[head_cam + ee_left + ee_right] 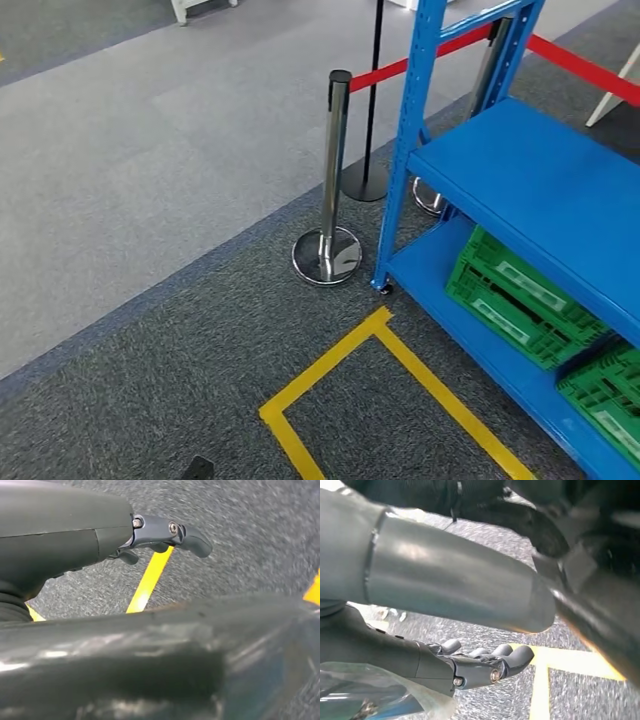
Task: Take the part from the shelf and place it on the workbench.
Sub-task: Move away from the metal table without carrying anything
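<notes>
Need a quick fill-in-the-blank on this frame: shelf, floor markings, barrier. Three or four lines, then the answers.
1. The shelf frame and boards are painted ____.
2. The crates on the shelf's lowest board are ____.
3. The tape lines on the carpet are ____.
4. The belt running from the chrome post is ____.

Answers: blue; green; yellow; red

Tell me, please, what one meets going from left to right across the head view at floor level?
Yellow tape outline → chrome stanchion base → blue shelf post → first green crate → second green crate.
</notes>
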